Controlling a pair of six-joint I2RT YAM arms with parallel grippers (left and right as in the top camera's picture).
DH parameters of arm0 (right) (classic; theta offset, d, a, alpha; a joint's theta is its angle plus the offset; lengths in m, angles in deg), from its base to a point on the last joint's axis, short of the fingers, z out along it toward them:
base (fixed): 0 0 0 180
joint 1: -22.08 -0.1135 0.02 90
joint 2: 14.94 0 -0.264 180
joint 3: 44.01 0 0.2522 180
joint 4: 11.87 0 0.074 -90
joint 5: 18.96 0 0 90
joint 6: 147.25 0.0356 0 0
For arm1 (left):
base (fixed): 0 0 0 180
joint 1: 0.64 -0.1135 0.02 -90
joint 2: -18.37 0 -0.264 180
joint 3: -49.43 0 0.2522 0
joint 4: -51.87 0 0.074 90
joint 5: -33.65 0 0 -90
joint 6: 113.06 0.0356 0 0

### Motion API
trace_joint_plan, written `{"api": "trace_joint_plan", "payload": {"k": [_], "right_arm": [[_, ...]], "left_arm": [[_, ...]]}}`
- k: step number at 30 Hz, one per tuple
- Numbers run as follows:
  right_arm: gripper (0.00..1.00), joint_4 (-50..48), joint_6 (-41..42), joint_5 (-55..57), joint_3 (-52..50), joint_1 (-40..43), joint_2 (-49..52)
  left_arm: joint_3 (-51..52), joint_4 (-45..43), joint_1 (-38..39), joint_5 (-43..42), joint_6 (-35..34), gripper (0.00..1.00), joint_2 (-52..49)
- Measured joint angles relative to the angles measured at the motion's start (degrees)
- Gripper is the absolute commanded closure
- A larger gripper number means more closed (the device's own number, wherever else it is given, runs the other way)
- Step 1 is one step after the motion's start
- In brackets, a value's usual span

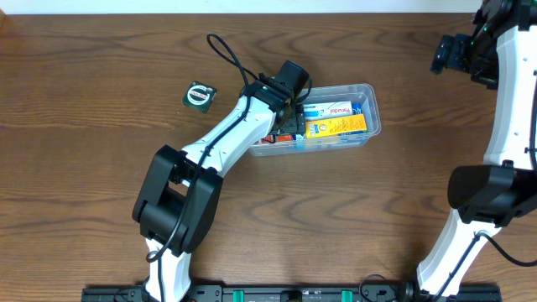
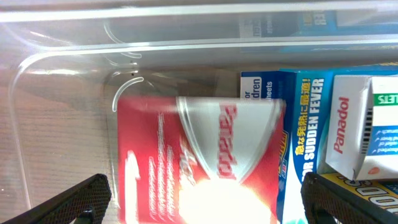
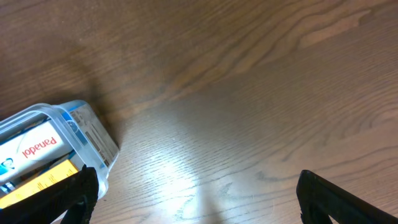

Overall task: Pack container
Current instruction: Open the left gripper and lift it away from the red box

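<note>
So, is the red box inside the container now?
In: the red box lies within the container walls, left fingers spread clear of it.

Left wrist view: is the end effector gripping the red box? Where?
No hold: left end effector open, fingers clear of the red box inside the container.

One container (image 1: 375, 105). At least four boxes inside: one red box (image 2: 199, 168), one blue box (image 2: 305, 112), one white box (image 2: 360, 124), one yellow box (image 1: 336, 127). One dark packet (image 1: 199, 96).
</note>
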Motion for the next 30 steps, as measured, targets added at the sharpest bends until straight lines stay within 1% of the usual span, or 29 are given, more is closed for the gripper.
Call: {"api": "trace_joint_plan", "payload": {"k": [12,21,25,30], "right_arm": [[0.01,0.0,0.0,0.0,0.0,0.0,0.0],[0.01,0.0,0.0,0.0,0.0,0.0,0.0],[0.01,0.0,0.0,0.0,0.0,0.0,0.0],[0.01,0.0,0.0,0.0,0.0,0.0,0.0]], "left_arm": [[0.0,-1.2,0.0,0.7,0.6,0.01,0.0],[-1.6,-1.3,-0.4,0.9,4.3,0.01,0.3],[-1.6,-0.7,-0.4,-0.3,5.1,0.02,2.3],[-1.6,1.2,-0.4,-4.9,5.5,0.02,8.0]]}}
